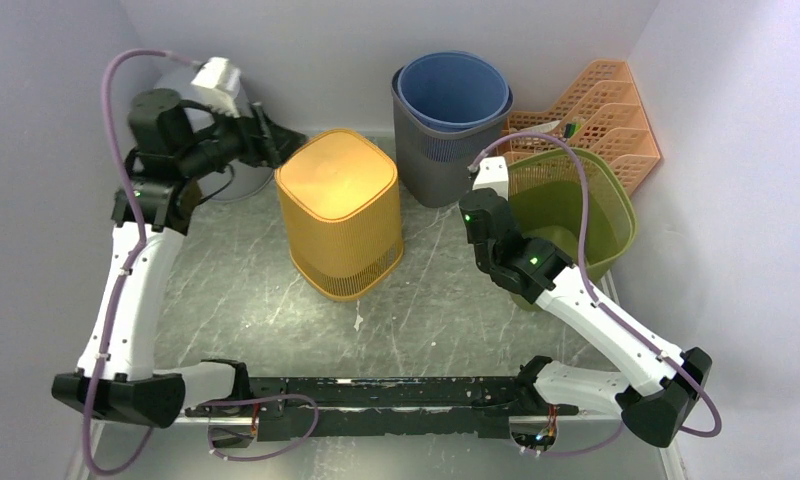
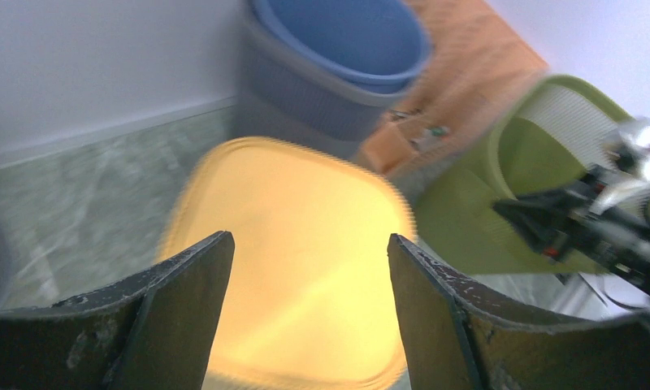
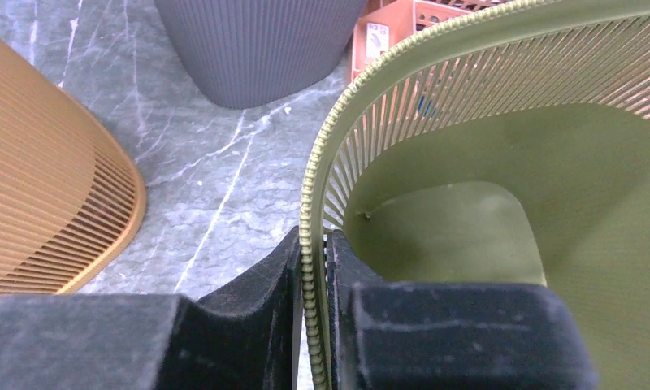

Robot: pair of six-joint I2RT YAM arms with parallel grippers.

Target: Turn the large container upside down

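A green slatted basket [image 1: 576,200] stands at the right, mouth up and tilted. My right gripper [image 1: 500,212] is shut on the near-left part of its rim; in the right wrist view [image 3: 312,244] one finger is outside the wall and one inside the basket [image 3: 484,162]. A yellow-orange basket [image 1: 338,205] stands mouth down in the middle, its flat base on top. My left gripper [image 1: 276,140] is open and empty, just left of and above that base; the left wrist view [image 2: 309,244] shows the base [image 2: 297,260] between the spread fingers, not touched.
A grey bin [image 1: 431,160] with a blue bin [image 1: 454,90] nested in it stands at the back. An orange file rack [image 1: 606,110] is at the back right, behind the green basket. A pale round container [image 1: 231,175] sits behind the left arm. Walls close three sides.
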